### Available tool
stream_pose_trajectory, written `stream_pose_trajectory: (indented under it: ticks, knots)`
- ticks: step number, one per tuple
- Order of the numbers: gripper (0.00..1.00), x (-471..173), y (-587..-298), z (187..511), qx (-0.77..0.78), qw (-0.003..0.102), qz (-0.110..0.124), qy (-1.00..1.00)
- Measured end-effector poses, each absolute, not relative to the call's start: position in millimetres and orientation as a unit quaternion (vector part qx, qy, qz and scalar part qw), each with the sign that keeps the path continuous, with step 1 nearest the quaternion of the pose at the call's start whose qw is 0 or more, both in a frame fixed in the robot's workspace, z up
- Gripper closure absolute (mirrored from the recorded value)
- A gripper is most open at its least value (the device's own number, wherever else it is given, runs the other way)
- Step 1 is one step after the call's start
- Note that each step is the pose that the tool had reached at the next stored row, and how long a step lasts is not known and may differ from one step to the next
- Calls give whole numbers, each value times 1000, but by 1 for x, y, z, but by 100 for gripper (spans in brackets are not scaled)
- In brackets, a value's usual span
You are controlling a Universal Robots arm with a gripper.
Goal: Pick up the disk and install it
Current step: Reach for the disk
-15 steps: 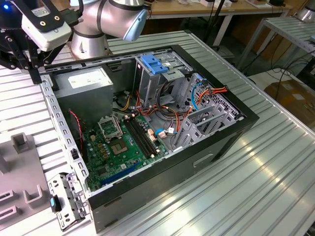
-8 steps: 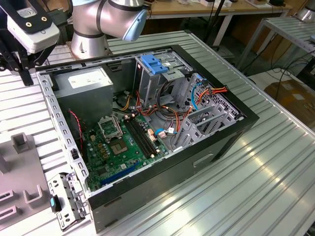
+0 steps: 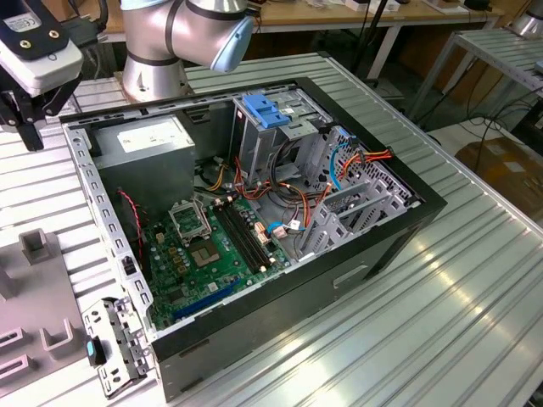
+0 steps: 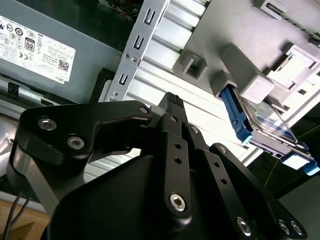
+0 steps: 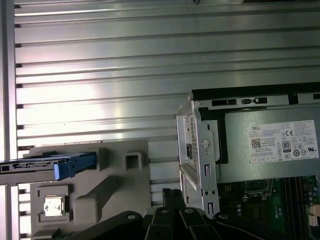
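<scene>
Approach step of the pick, nothing yet grasped: gripper [image 5: 170, 196] hanging over the tabletop [image 5: 100, 75] between the open case [image 5: 200, 150] and the grey fixture [image 5: 100, 195], fingers [image 4: 172, 107] pressed together and empty. Disk [image 5: 60, 165] standing on edge in a fixture slot, blue rail end toward the case, well apart from the fingers in the first wrist view. Judged to call for spread fingers brought square over the disk's upper edge before any closing.
</scene>
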State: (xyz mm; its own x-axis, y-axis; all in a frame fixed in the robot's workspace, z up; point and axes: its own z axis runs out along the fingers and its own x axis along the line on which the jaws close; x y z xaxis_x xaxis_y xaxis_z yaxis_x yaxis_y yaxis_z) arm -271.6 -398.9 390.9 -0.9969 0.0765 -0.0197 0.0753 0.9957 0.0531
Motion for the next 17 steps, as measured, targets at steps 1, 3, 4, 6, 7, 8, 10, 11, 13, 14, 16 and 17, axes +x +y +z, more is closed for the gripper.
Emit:
stream_pose_trajectory:
  ticks: [1, 3, 4, 6, 7, 8, 10, 11, 13, 14, 16, 17]
  knots:
    - [89, -273, -399, 391, 38, 11, 26, 999]
    - [89, -276, -399, 391, 38, 11, 26, 999]
    - [89, -277, -399, 391, 38, 11, 26, 999]
    - [89, -281, -399, 391, 38, 11, 27, 999]
    - [89, -283, -399, 391, 38, 11, 27, 999]
    - [89, -285, -399, 391, 38, 11, 27, 999]
    - [89, -287, -399, 391, 38, 11, 27, 999]
    - [89, -289, -399, 391, 38, 11, 27, 999]
    - [89, -291, -399, 391, 38, 11, 27, 999]
    - [89, -293, -399, 391, 38, 11, 27, 999]
    - [89, -295, -399, 391, 38, 11, 27, 999]
    - [89, -297, -399, 391, 38, 11, 27, 999]
